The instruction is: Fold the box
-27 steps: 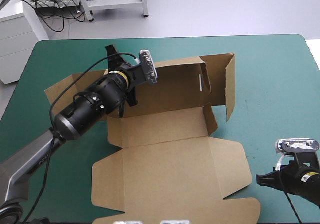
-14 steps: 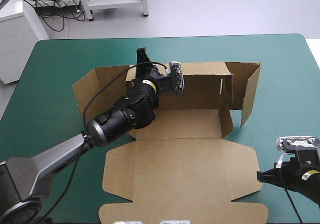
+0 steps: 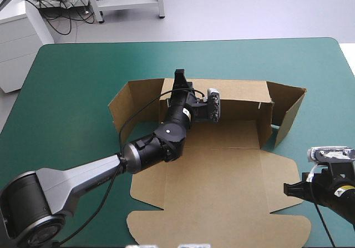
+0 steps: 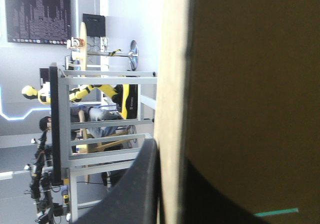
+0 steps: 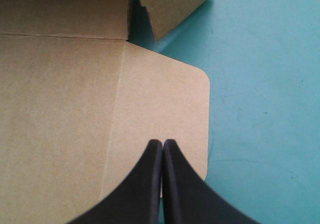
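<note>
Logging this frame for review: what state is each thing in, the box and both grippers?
box: partly folded, far wall and end flaps raised, lid flat on the table.
left gripper: shut on the box, at its far wall.
right gripper: shut, nothing between its fingers, at the edge of the lid's right-hand flap.

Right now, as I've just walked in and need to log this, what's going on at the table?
The left tool is shut on the raised back wall of the brown box, which lies half-formed on the teal-green table: end flaps standing, lid panel flat. The right tool is shut and empty, by the lid's right flap.
</note>
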Tool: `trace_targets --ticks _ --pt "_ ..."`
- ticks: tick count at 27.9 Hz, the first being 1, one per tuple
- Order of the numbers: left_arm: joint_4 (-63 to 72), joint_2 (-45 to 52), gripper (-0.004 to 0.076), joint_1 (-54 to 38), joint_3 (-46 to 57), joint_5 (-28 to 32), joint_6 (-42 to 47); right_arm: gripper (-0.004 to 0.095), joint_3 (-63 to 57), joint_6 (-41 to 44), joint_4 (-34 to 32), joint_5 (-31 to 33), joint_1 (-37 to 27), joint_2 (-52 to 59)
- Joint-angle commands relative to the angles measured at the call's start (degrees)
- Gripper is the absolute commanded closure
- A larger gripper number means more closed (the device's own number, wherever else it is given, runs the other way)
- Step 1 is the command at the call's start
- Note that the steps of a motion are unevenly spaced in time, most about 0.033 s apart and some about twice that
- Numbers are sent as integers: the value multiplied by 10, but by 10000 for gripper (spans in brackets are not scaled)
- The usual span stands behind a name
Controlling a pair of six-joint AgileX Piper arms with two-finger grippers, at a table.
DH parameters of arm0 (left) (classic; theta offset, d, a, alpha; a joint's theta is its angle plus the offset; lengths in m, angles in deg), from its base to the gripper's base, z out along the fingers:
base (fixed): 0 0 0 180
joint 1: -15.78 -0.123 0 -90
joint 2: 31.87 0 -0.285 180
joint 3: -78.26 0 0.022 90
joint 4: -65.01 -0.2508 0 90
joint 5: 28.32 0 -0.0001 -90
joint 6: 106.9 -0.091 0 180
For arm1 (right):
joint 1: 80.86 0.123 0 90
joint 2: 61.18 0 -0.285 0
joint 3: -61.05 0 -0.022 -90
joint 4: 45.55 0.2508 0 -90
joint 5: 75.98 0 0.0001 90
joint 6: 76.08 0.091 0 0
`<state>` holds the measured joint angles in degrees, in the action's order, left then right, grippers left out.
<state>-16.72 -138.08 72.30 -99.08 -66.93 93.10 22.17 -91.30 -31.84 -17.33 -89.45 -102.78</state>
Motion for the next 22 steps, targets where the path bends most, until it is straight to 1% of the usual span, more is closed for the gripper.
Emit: trace_targets --ticks 1,3,6,8,11,14,18,22 --pt "-132 26 734 16 20 -26 104 928 14 -11 10 -22 -3 -1" --pt "-187 26 734 25 44 -29 152 917 14 -6 9 -23 -3 -1" --pt "-184 26 734 25 55 -29 159 844 22 0 9 -27 -3 -1" --pt "-183 26 734 25 56 -32 159 728 24 3 12 -31 -3 -1" --pt "-186 26 734 25 56 -37 159 503 24 4 27 -33 -3 -1" --pt "-186 26 734 25 56 -38 168 350 24 3 39 -33 -3 -1" --pt "-186 26 734 25 56 -37 168 250 24 2 46 -33 -3 -1" --pt "-186 26 734 25 56 -38 171 244 23 9 51 -30 -3 -1"
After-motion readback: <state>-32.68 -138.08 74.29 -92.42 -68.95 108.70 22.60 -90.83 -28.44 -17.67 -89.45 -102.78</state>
